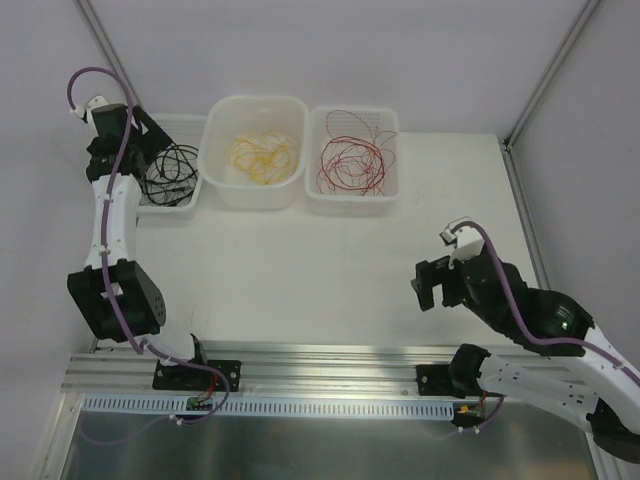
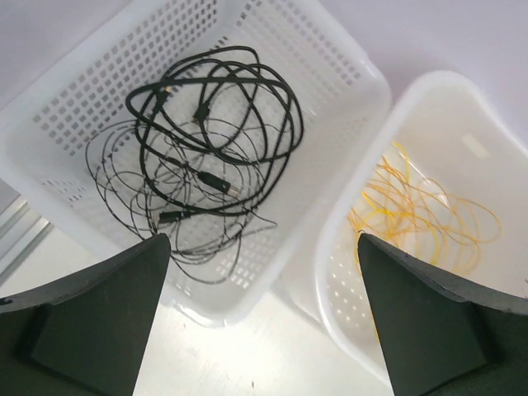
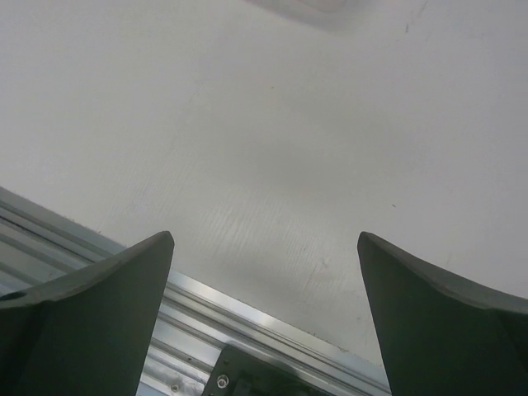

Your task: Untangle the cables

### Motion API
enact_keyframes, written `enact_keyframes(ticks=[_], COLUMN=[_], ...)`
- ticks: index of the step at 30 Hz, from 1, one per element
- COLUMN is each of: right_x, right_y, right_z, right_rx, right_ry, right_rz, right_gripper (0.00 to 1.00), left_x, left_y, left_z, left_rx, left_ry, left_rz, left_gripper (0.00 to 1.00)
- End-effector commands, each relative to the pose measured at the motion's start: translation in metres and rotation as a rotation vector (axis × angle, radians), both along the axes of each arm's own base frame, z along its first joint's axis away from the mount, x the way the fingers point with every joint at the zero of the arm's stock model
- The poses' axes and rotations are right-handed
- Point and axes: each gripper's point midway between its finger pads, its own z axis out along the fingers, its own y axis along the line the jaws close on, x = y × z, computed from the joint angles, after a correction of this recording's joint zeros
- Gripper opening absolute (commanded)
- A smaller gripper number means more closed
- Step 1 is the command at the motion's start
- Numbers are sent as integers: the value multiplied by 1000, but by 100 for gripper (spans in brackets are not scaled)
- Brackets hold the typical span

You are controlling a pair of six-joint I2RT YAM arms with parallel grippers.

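Note:
The cables lie sorted in three white baskets at the table's back. Black cables (image 1: 168,175) fill the left basket (image 1: 188,120), yellow-orange cables (image 1: 263,155) the middle basket (image 1: 255,101), red cables (image 1: 352,162) the right basket (image 1: 352,111). My left gripper (image 1: 153,145) is open and empty, hovering above the back left part of the left basket. Its wrist view shows the black cables (image 2: 216,181), the yellow-orange cables (image 2: 421,210) and the gap between the two baskets. My right gripper (image 1: 428,284) is open and empty over bare table near the front edge, as its wrist view (image 3: 264,239) shows.
An aluminium rail (image 1: 320,360) runs along the near table edge and also shows in the right wrist view (image 3: 247,326). Slanted frame posts (image 1: 105,40) stand at the back corners. A wall edge (image 1: 525,210) bounds the table on the right.

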Motion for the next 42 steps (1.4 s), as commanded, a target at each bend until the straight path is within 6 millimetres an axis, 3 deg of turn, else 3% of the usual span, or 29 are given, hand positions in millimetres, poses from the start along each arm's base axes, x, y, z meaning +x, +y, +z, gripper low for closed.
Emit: enact_keyframes(ticks=[1,2,3,4,5,6,8,9,10,12,14,15,17,18,21,27,32,42], right_x=[-1,-2,0,-2,-3,-3,-6,-8,-10,-15,-18,-19,-23,-22,-27,-40,-45,-39], right_y=[-37,-44,-54,-62,-69,-80,-93,-104,-109,-124,-132,-136,-148,-153,-169,-192,-199,-191], right_z=[21,25,28,28,32,36,37,40,40,40,38,34,29,24,28,29,27,26], right_rx=[2,16,7,-1,8,22,32,60,66,99,115,111,123,112,206,351,348,322], right_ry=[-62,-80,-103,-108,-121,-147,-165,-191,-198,-222,-236,-244,-273,-286,-340,-409,-401,-383], right_rz=[-126,-146,-186,-206,-228,-270,-314,-344,-356,-392,-407,-419,-438,-463,-500,-496,-500,-490], right_gripper=[100,100,100,99,100,100,100,100,100,100,100,100,100,100,100,99,100,100], left_x=[-28,-35,-48,-59,-69,-87,-113,-133,-146,-180,-208,-230,-253,-272,-299,-315,-320,-322], left_y=[-29,-37,-47,-55,-61,-73,-87,-96,-102,-114,-119,-122,-124,-127,-128,-120,-113,-112], left_z=[3,5,22,11,14,31,21,41,32,53,55,67,69,64,46,12,10,12], left_rx=[-52,-62,-55,-65,-66,-63,-77,-61,-64,-4,29,74,99,114,142,201,224,232], left_ry=[-15,-23,-66,-43,-54,-102,-86,-153,-142,-214,-213,-257,-272,-269,-238,-162,-174,-190], left_rz=[-59,-81,-107,-126,-144,-187,-232,-267,-291,-352,-371,-378,-372,-374,-372,-368,-334,-338], left_gripper=[99,99,99,99,99,99,99,99,99,99,99,99,99,99,99,99,99,99])
